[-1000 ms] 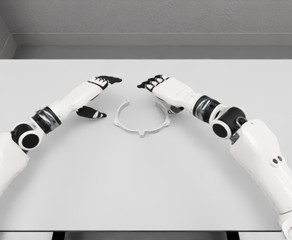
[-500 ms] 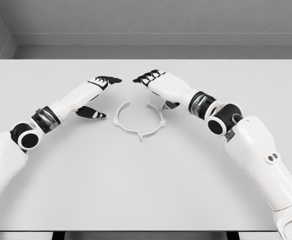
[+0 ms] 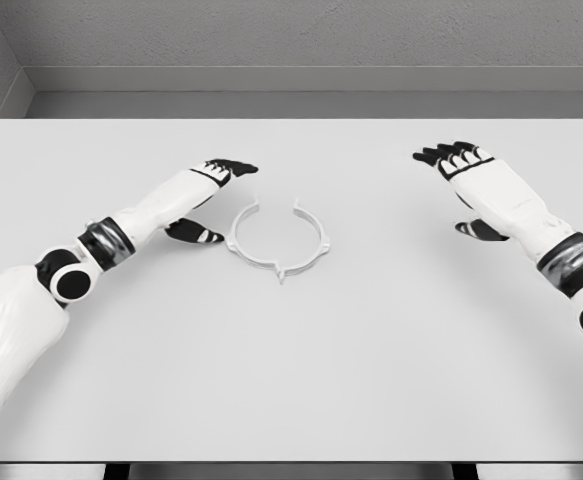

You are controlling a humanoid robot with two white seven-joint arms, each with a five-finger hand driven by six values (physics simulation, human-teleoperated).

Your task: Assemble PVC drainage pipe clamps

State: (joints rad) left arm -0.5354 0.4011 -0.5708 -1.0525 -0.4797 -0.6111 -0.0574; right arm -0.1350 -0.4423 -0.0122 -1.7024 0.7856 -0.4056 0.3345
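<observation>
One white pipe clamp (image 3: 277,239), thin open ring w/ tabs, flat on table (image 3: 301,370)

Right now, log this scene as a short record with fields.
surface: white table
part: white pipe clamp ring, lying flat, gap facing away from the robot
left robot hand: open, beside the ring's left edge, holding nothing
right robot hand: open, well to the right of the ring, holding nothing
assembly state: ring untouched by either hand
</observation>
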